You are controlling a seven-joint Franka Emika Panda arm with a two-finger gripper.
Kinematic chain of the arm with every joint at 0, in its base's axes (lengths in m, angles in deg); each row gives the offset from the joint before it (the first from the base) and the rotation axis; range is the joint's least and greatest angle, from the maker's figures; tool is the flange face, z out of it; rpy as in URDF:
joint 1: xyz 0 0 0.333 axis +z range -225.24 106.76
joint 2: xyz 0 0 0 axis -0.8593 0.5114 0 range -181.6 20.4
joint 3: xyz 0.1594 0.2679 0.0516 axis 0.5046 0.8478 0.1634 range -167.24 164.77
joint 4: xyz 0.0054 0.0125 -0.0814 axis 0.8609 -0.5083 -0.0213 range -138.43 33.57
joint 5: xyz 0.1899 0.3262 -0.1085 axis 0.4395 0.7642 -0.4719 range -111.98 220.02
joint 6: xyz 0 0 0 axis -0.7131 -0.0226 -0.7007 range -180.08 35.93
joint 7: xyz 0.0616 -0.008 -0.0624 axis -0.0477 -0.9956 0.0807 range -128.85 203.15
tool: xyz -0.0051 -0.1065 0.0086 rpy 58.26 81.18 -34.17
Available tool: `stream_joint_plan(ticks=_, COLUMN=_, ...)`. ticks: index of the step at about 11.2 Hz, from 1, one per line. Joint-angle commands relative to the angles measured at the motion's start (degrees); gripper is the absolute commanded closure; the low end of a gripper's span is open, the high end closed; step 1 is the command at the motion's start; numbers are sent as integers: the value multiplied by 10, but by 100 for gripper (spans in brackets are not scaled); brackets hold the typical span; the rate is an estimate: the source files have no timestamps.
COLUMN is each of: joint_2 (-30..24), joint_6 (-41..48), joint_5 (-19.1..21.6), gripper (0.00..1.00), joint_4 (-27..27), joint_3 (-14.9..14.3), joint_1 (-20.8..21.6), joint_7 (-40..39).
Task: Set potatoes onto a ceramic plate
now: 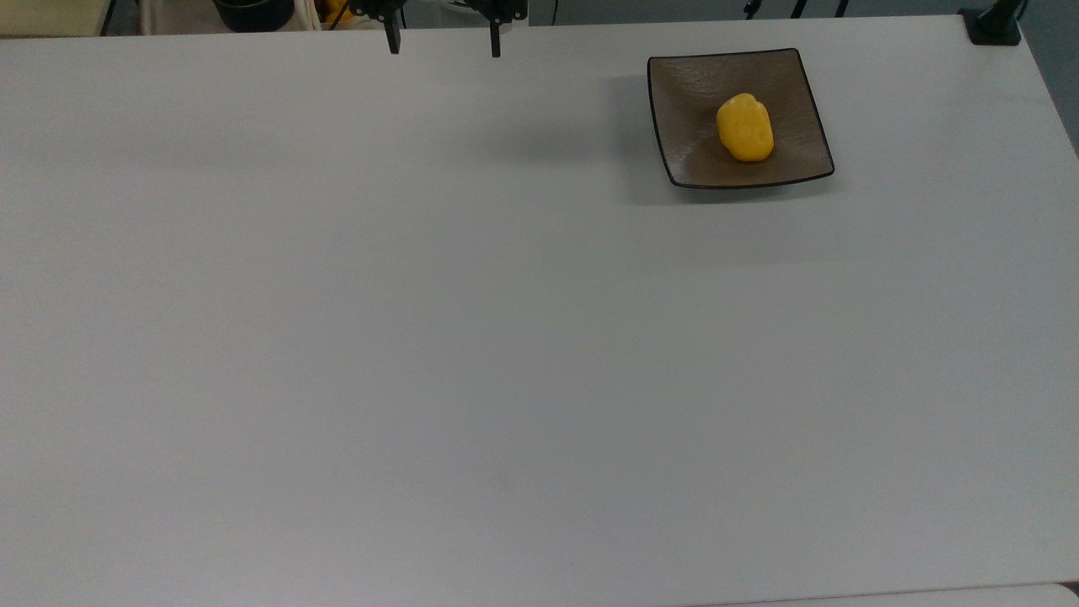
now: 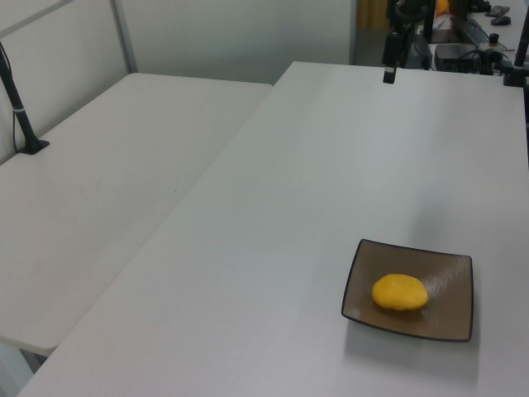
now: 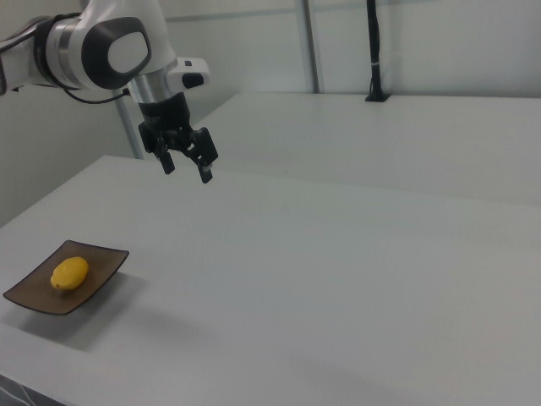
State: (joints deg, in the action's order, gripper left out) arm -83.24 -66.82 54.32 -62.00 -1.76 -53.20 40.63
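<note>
The yellow potato [image 1: 745, 128] lies in the middle of the square brown ceramic plate [image 1: 691, 110], at the top view's upper right. The left view has the potato [image 2: 399, 292] on the plate [image 2: 442, 322] at its lower right; the right view has the potato [image 3: 69, 273] on the plate [image 3: 101, 271] at its lower left. My gripper [image 1: 443, 42] hangs above the table's far edge, well to the top view's left of the plate. Its fingers stand wide apart with nothing between them, as the right view's gripper [image 3: 187, 167] also shows. In the left view the gripper [image 2: 388, 70] is far behind the plate.
A second white table [image 2: 99, 190] adjoins on the left view's left, with a black clamp post [image 2: 21, 116] on it. Another black clamp [image 1: 993, 25] sits at the top view's upper right corner. Dark containers [image 1: 253, 13] and cables lie beyond the far edge.
</note>
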Motion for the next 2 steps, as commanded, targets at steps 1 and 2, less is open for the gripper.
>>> stream_joint_plan(ticks=1, joint_2=-6, joint_6=-9, joint_5=22, gripper=0, joint_4=-5, joint_3=-6, joint_1=13, joint_7=-12)
stream_joint_plan(ticks=2, joint_2=-6, joint_6=-9, joint_5=22, gripper=0, joint_4=-5, joint_3=-6, joint_1=13, joint_7=-13)
